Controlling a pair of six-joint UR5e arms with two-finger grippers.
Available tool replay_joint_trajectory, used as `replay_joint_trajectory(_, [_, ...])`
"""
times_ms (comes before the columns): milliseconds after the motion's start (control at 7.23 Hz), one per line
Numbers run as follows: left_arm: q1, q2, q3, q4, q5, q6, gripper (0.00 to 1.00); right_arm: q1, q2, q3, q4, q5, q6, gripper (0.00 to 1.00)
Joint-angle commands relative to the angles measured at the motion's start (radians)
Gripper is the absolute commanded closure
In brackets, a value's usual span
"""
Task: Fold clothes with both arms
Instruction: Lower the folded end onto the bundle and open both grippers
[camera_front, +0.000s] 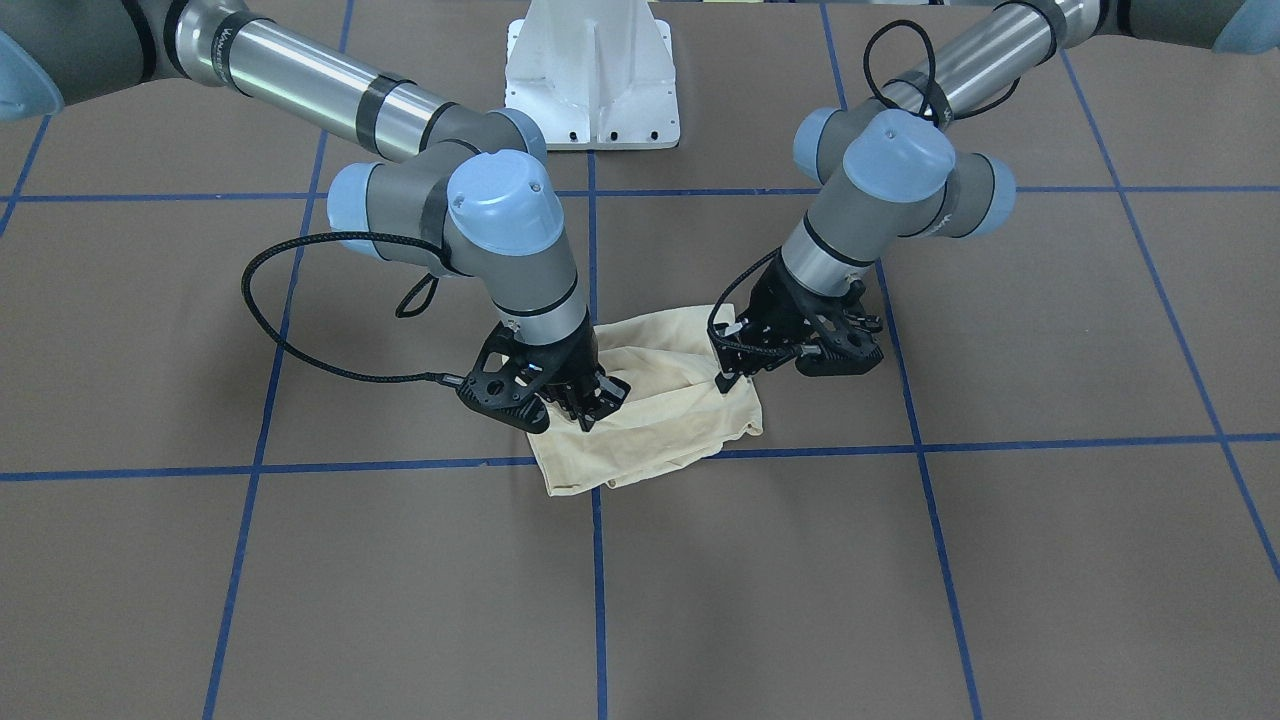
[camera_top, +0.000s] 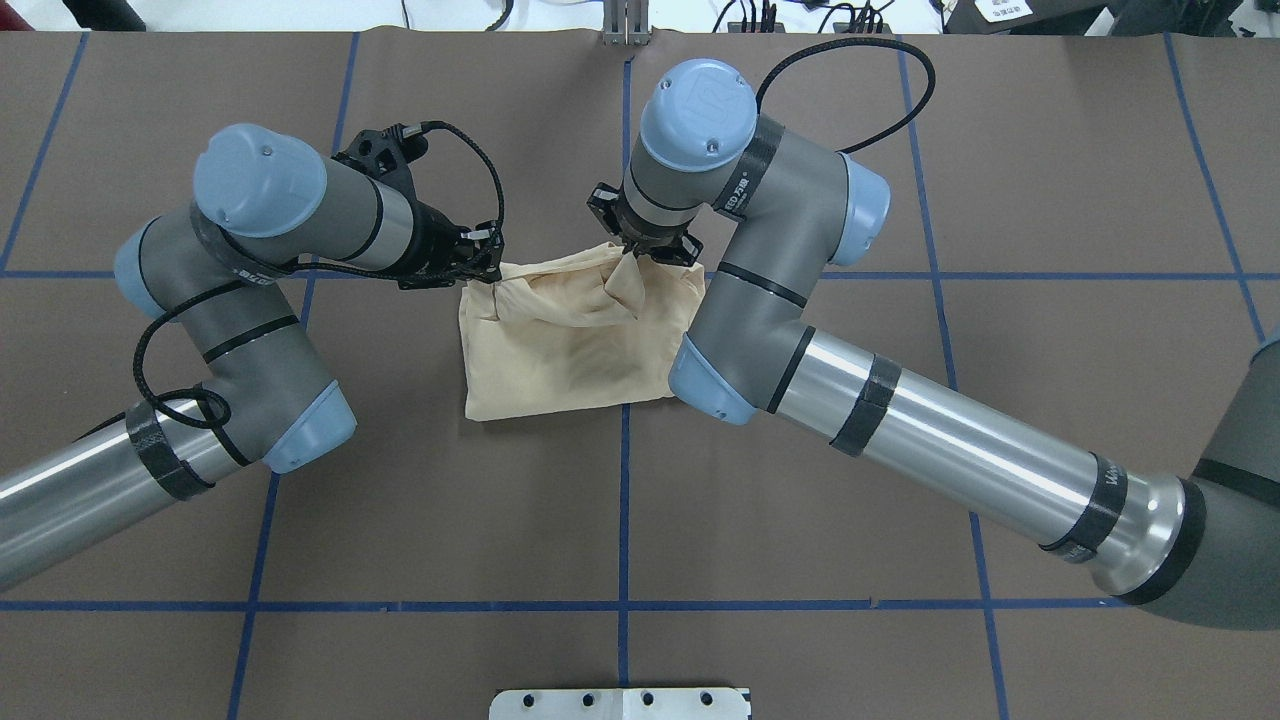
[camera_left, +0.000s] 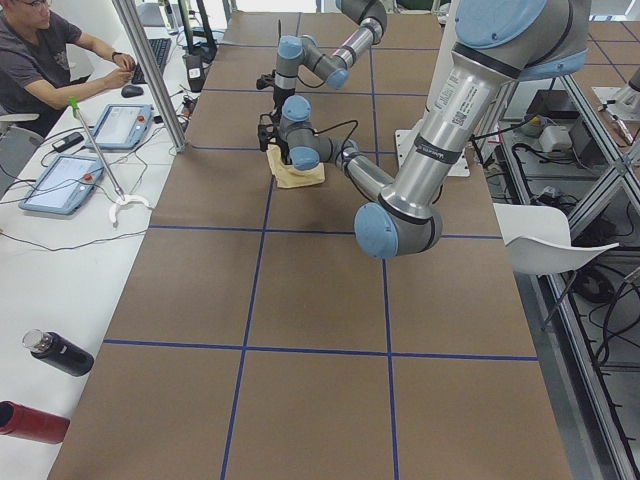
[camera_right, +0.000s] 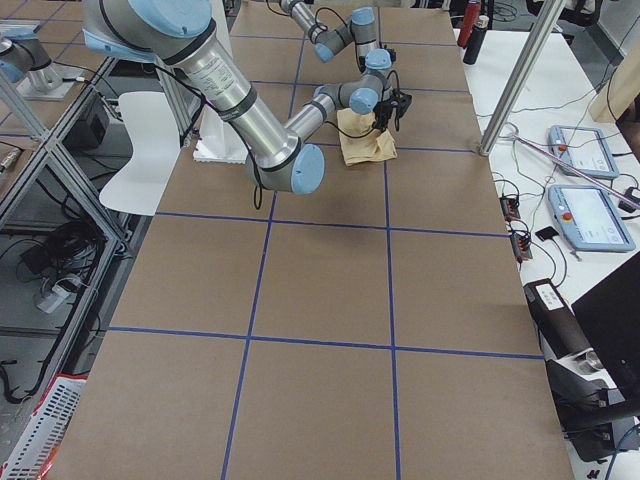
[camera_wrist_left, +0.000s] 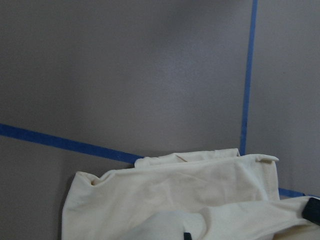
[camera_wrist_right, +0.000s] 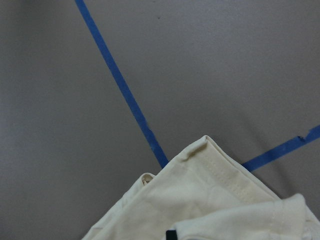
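overhead shows shirt (camera_top: 570, 340) peaking into right tool (camera_top: 630, 252); front view hides that.

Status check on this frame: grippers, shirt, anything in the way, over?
Both shut on shirt, far edge: left gripper, right gripper. Shirt folded small, plain side up. No obstruction seen.

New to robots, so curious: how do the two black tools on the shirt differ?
The left arm's black two-finger tool slants in sideways; the right arm's black tool points steeply down. The left tool meets a corner of the pale cream knit shirt; the right tool pinches a raised peak along the edge. Both work its far edge.
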Motion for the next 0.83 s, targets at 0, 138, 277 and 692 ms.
replay_joint_trajectory(0, [-0.005,0.008,0.047,-0.039,0.000,0.013,1.00,-0.001,0.042,-0.085,0.058,-0.002,-0.001,1.00])
replay_joint_trajectory(138, [-0.005,0.014,0.044,-0.041,-0.004,0.013,1.00,-0.001,0.044,-0.097,0.066,-0.004,-0.001,1.00])
replay_joint_trajectory(277, [-0.006,0.016,0.040,-0.039,-0.024,0.013,1.00,-0.001,0.045,-0.104,0.066,-0.016,-0.001,1.00])
replay_joint_trajectory(692, [-0.007,0.037,0.000,-0.038,-0.049,0.011,1.00,-0.001,0.045,-0.130,0.101,-0.018,-0.001,1.00])
